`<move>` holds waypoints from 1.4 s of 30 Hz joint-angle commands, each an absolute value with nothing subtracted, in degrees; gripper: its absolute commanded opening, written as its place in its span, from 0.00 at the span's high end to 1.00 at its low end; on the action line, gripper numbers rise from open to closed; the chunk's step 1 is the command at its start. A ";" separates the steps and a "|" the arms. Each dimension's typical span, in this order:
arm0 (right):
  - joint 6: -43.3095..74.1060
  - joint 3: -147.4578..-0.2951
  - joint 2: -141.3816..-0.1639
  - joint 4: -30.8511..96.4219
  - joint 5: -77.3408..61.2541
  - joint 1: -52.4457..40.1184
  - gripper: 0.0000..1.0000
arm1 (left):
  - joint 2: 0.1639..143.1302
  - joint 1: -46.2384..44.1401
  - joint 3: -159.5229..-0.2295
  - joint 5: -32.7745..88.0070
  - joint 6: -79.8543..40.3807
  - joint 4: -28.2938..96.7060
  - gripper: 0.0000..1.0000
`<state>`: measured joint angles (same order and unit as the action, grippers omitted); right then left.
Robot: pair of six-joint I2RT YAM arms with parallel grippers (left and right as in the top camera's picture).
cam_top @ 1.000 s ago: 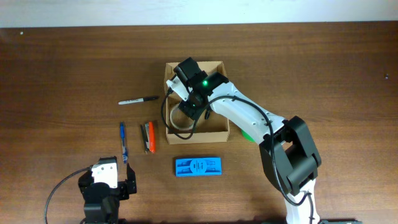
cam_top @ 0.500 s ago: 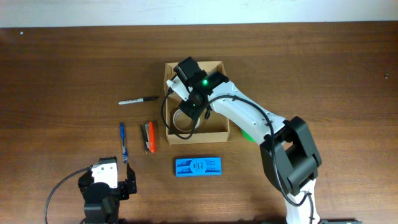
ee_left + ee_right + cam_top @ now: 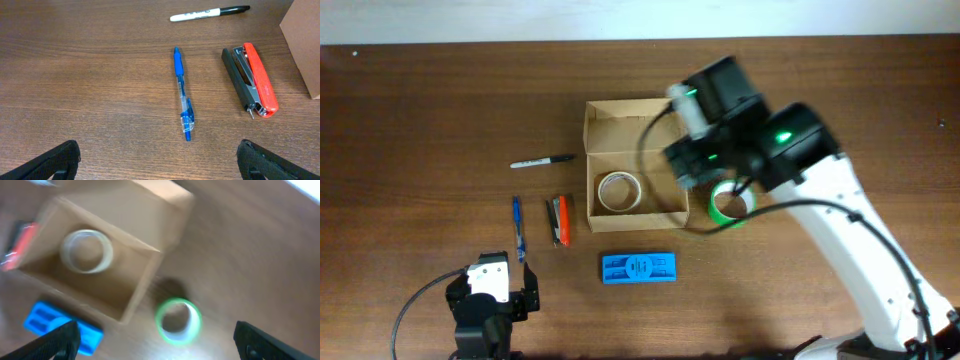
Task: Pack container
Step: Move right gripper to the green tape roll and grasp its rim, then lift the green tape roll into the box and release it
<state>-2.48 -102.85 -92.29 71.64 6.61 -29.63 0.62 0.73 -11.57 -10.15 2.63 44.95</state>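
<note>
Container (image 3: 615, 140): tan cardboard box, open at the top, just toward 12 o'clock from the table's middle.

Overhead view.
- White tape roll (image 3: 619, 192): flat on the container floor, in its 7 o'clock corner.
- Green tape roll (image 3: 720, 211): on the table at 4 o'clock of the container, just outside its wall, partly under the right arm (image 3: 840, 215).
- Blue case (image 3: 638, 267): at 6 o'clock of the container, apart from it.
- Stapler (image 3: 559, 220), red and black: at 8 o'clock, just beside the box wall.
- Blue pen (image 3: 518, 228): at 9 o'clock of the stapler.
- Black marker (image 3: 542, 160): at 9 o'clock of the container.
- Left arm (image 3: 485, 305): at 7 o'clock on the table edge, well apart from the container.

Left wrist view.
- Left gripper (image 3: 160, 162): fingers spread wide at the lower corners, nothing between them.
- The pen lies at centre, the stapler at 3 o'clock of it and the marker at 12 o'clock.
- A corner of the container shows at 2 o'clock.

Right wrist view (blurred).
- Right gripper (image 3: 157, 342): fingers wide apart, holding nothing, above the table.
- The green roll lies between the fingers' line and the box.
- The container sits at 10 o'clock with the white roll inside.
- The blue case is at 8 o'clock.
</note>
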 commanded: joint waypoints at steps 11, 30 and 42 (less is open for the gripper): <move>8.08 -72.38 -81.06 65.17 4.91 -10.02 0.01 | 0.30 0.82 -11.07 -10.76 3.75 44.99 0.00; 23.09 -58.39 -94.80 43.94 2.13 -10.00 0.03 | 0.30 0.82 -11.07 -10.76 3.75 44.99 0.00; 25.36 -58.46 -97.10 43.24 2.35 -10.00 0.96 | 0.30 0.82 -11.07 -10.76 3.75 44.99 0.00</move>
<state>24.84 -58.78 -96.84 43.38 2.04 -10.24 0.58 0.73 -11.55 -10.13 2.63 44.97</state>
